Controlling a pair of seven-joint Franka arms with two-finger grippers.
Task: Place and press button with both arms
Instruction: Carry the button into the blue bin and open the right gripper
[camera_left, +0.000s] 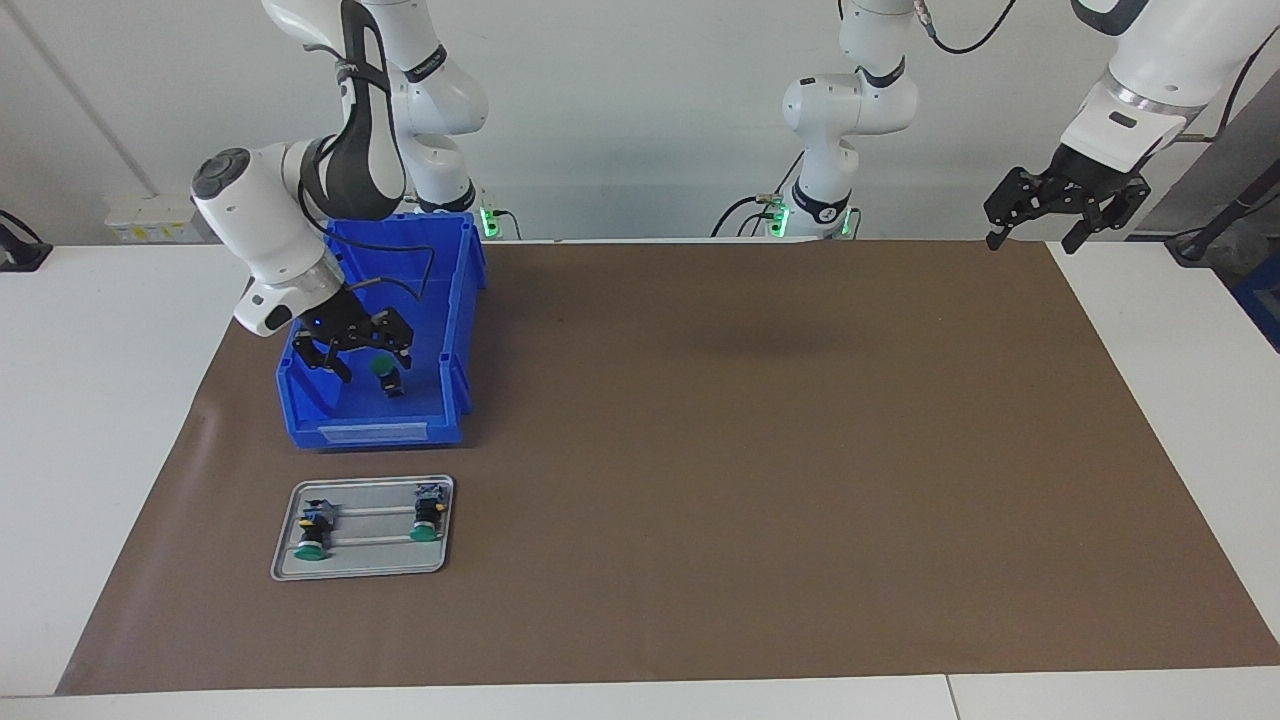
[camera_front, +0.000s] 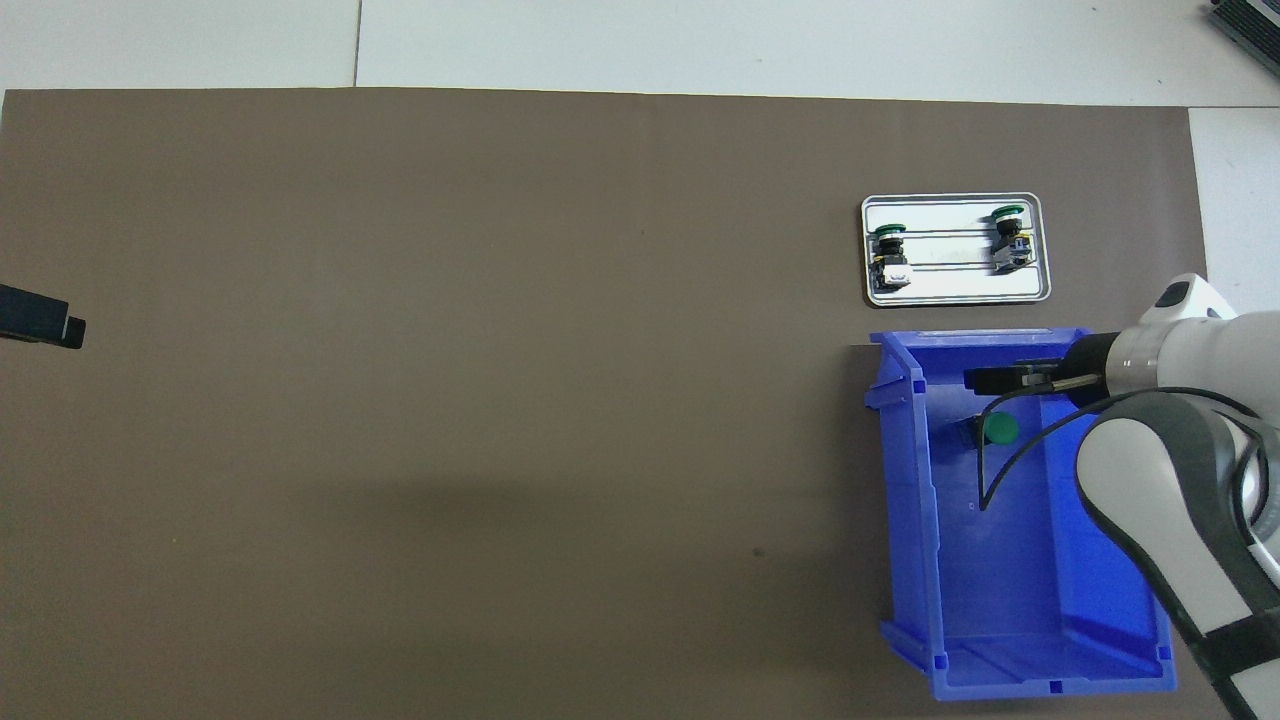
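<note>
The button (camera_left: 385, 370) is in the blue bin (camera_left: 300, 420), green cap up, in the half of the bin farther from the robots. My right gripper (camera_left: 373, 364) hangs just over it, open and holding nothing. From overhead the green cap (camera_front: 1000, 430) shows just beside the right gripper (camera_front: 995, 378), inside the bin (camera_front: 905, 500). Raised over the left arm's end of the table, my left gripper (camera_left: 1040, 238) waits open and empty. Only its tip (camera_front: 45, 328) shows from overhead.
A small metal tray (camera_left: 360, 572) lies on the brown mat just farther from the robots than the bin, with two more green-capped switches (camera_left: 312, 530) (camera_left: 427, 515) lying on it. In the overhead view the tray (camera_front: 955, 298) lies just above the bin.
</note>
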